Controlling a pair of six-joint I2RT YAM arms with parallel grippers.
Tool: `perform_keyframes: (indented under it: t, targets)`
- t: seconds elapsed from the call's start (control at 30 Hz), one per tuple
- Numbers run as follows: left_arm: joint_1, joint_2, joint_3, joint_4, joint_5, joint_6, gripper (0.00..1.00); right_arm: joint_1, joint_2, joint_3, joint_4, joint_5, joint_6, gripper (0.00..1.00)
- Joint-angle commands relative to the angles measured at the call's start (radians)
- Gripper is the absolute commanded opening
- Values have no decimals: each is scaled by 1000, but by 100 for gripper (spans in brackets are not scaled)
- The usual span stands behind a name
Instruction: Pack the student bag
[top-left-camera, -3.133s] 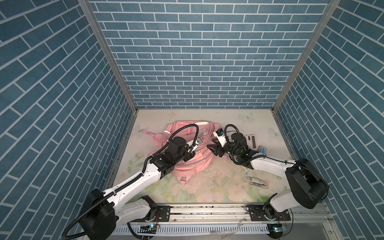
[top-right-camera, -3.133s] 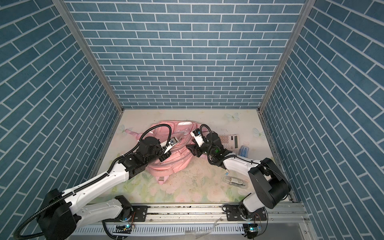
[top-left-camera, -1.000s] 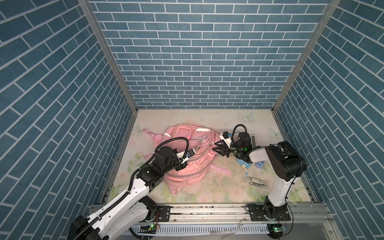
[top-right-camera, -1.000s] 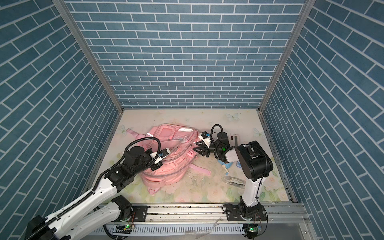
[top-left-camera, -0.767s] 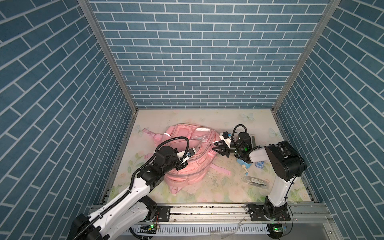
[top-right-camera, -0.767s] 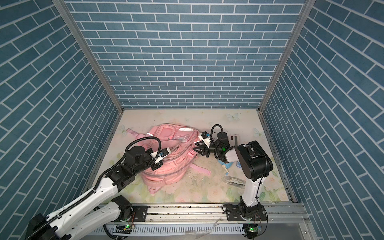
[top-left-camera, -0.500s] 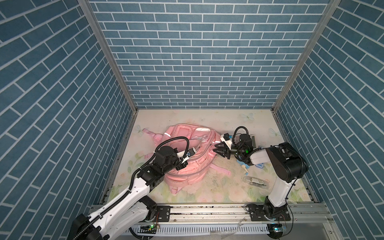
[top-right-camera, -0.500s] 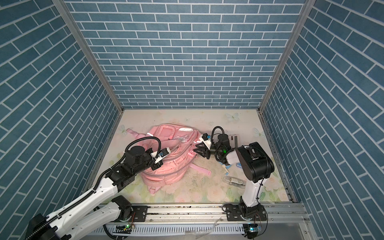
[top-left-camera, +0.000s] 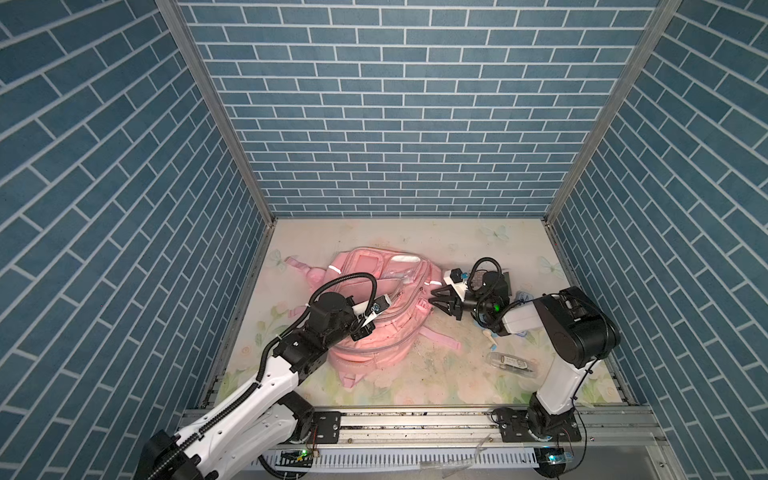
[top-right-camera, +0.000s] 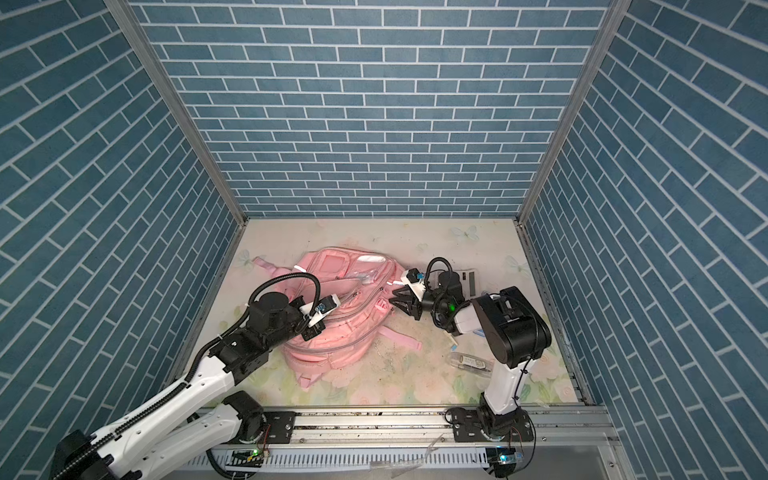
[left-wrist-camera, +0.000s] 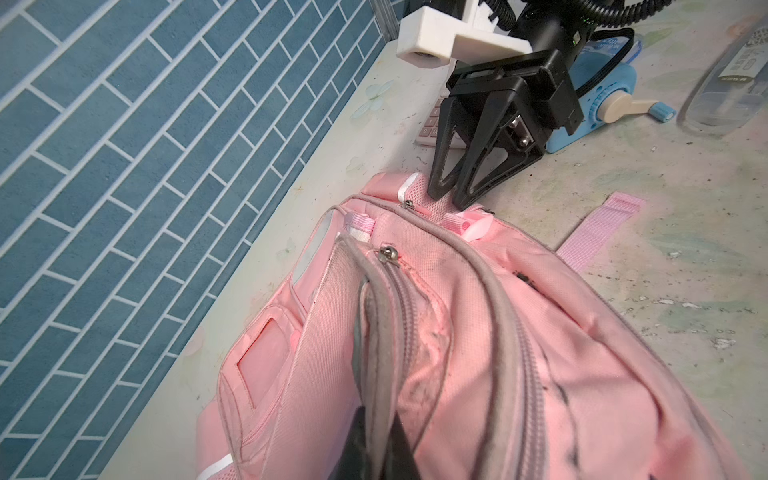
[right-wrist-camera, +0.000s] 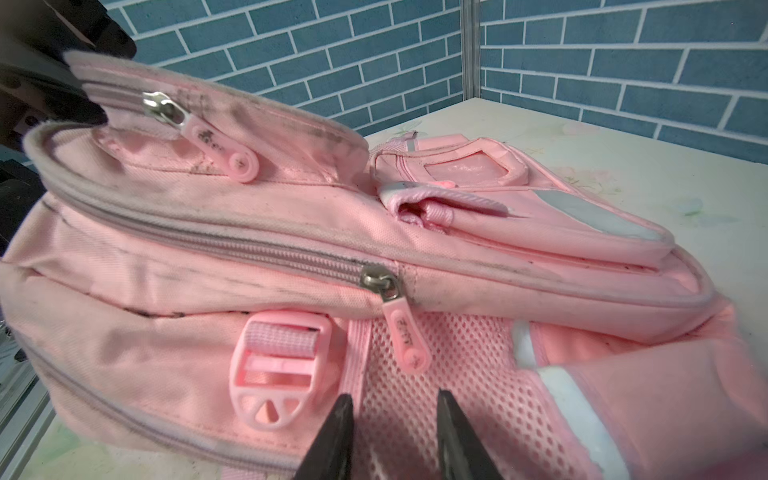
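On the flowered table (top-left-camera: 415, 245) the student bag (top-left-camera: 374, 345) lies at the centre of both top views. The left gripper (top-left-camera: 364, 329) is clamped on its flap edge (left-wrist-camera: 370, 316). The right gripper (top-left-camera: 437, 305) has narrowed its jaws (still apart, empty), so a grasp seems near. The right wrist view shows the zipper pull (right-wrist-camera: 405, 338) close to them.

The middle of the table (top-left-camera: 395, 237) was taken up by the student bag (top-left-camera: 386, 340). Open room was left along the far and near edges. The right side was crowded by a calculator (top-right-camera: 469, 279), a blue sharpener (left-wrist-camera: 598, 104), a clear case (top-left-camera: 510, 365) and the right gripper (top-left-camera: 442, 303) at the bag's right end.
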Motion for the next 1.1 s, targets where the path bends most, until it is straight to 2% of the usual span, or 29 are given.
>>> perform_keyframes:
  t: [0.0, 0.33, 0.57, 0.73, 1.07]
  targets:
    - [7, -35, 15, 136, 18, -7, 0, -4, -4, -3, 54, -35, 11, 36]
    - [8, -28, 21, 123, 57, -16, 0, -3, 51, 84, 24, -82, 11, 41]
    - [9, -17, 21, 139, 64, -19, 0, -5, 97, 166, -117, -147, -44, 42]
    - [8, -21, 18, 139, 68, -26, 0, -3, 135, 236, -290, -200, -114, 42]
    - [8, -12, 14, 144, 60, -43, 0, -1, 168, 299, -424, -257, -190, 41]
